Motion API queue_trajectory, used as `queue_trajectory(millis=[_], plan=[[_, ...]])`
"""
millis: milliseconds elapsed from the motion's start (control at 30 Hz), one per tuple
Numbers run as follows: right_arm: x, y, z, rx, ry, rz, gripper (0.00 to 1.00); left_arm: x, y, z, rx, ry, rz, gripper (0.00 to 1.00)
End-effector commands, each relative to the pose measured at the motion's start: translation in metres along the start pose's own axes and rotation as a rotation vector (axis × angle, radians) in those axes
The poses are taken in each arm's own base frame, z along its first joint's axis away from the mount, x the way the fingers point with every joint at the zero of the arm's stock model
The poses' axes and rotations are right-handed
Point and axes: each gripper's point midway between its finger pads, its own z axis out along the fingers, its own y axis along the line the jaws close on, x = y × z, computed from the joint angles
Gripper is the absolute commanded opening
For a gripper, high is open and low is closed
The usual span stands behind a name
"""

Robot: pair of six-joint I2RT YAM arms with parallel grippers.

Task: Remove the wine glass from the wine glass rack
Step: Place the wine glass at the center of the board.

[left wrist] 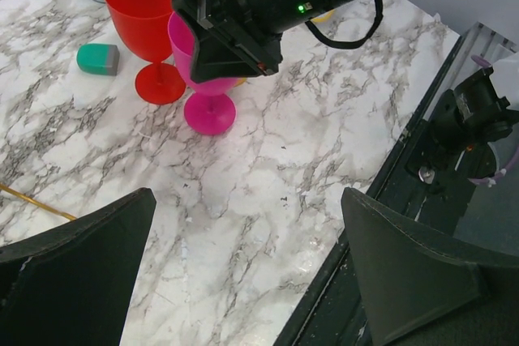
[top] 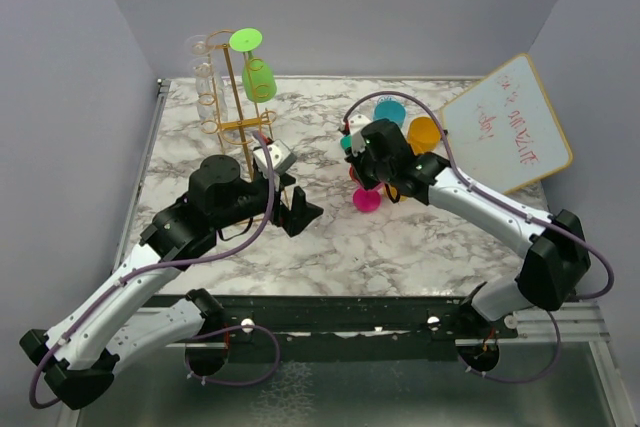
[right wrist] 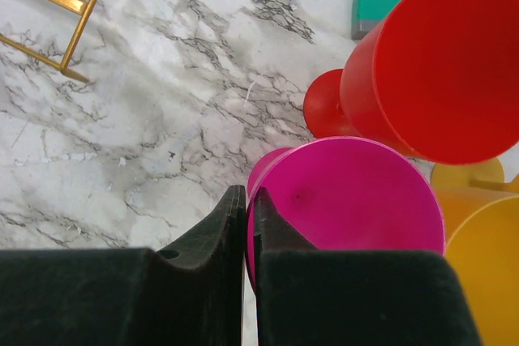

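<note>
Right wrist view shows the right tool [right wrist: 247, 200] clamped on the rim of a magenta wine glass [right wrist: 349, 192], one finger inside the bowl and one outside; a rim pinch of this kind keeps the glass upright and leaves its foot free to meet the surface [top: 330, 247]. From the left wrist view the foot appears to rest flat on the marble, so the glass looks ready to be let go. A red wine glass [right wrist: 438, 70] stands at one o'clock of it, touching or nearly so; an orange glass [right wrist: 486, 265] crowds in at four o'clock, so any release should probably go straight up. In the top external view the wine glass rack [top: 240, 97] stands at ten o'clock on the surface, well apart from this group; a green wine glass [top: 258, 79] hangs upside down on it by its foot, and a clear glass [top: 203, 77] hangs at its nine o'clock. The left tool [top: 288, 209] is held still high above the table in front of the rack with its fingers wide apart, holding nothing; it seems placed to steady the rack or reach it next.
</note>
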Motion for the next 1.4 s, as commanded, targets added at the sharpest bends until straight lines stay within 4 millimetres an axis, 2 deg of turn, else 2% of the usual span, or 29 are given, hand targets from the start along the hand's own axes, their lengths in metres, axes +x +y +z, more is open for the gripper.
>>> queue_trajectory(millis=[0,233,300,333,567,667,833,900,1067,1167,1233,1367], plan=[[0.004,-0.008,0.008,0.055,0.054,-0.015,0.02,0.001,0.003,-0.002,-0.019,-0.007,-0.009,0.99],[0.008,-0.010,0.013,0.066,0.084,-0.019,0.07,0.004,0.006,-0.002,-0.038,-0.002,-0.020,0.99],[0.007,-0.009,0.011,0.066,0.076,-0.004,0.20,0.005,0.006,0.001,-0.034,0.003,-0.026,0.99],[0.009,-0.009,0.011,0.065,0.074,0.000,0.22,0.006,0.006,0.002,-0.032,0.007,-0.027,0.99],[0.008,-0.017,0.006,0.112,0.052,0.007,0.30,0.007,0.005,0.006,-0.020,0.022,-0.014,0.99],[0.004,-0.018,0.001,0.111,0.040,0.009,0.37,0.004,0.004,0.005,-0.017,0.013,-0.015,0.99],[-0.009,-0.011,-0.007,0.067,0.006,0.014,0.42,-0.010,-0.020,0.000,0.115,0.003,0.010,0.99],[-0.016,-0.008,-0.012,0.055,-0.012,0.045,0.42,-0.016,-0.025,0.001,0.138,0.004,0.015,0.99],[-0.046,0.002,-0.030,-0.010,-0.105,0.094,0.49,-0.035,-0.017,0.010,0.102,0.018,0.031,0.99],[-0.062,0.001,-0.037,0.000,-0.161,0.158,0.53,-0.060,-0.014,0.019,0.084,0.011,0.047,0.99],[-0.066,-0.004,-0.036,0.032,-0.193,0.226,0.53,-0.076,-0.002,0.027,0.025,0.018,0.051,0.99],[-0.075,-0.002,-0.036,0.031,-0.227,0.372,0.53,-0.122,0.025,0.035,-0.056,-0.016,0.035,0.99]])
